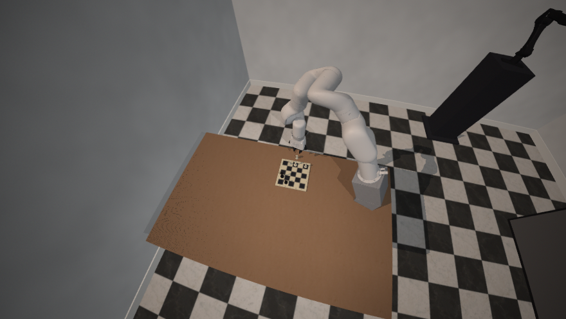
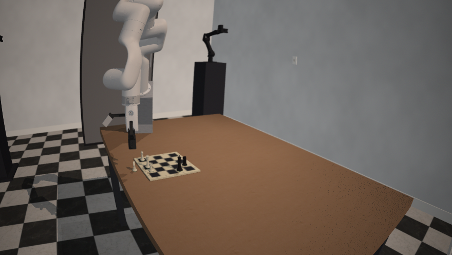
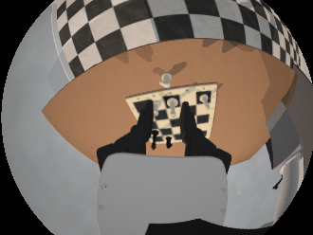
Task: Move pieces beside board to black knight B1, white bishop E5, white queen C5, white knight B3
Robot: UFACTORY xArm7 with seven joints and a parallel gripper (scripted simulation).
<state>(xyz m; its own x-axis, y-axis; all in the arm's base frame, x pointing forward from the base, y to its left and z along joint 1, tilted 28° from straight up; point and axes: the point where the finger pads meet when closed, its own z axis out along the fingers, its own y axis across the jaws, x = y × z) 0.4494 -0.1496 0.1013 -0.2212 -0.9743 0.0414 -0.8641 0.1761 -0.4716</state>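
Wrist view: your end effector [image 3: 165, 108] hangs half-narrowed and empty, likely pre-set for a slim stem, lined up toward the white piece [image 3: 165, 79] on the tabletop [image 3: 82, 113] just beside the board [image 3: 209, 113].

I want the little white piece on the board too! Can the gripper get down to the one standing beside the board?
Probably yes. The gripper hangs in the air close to the white piece, holding nothing, and that piece stands alone on the table just off the board, with nothing over it.
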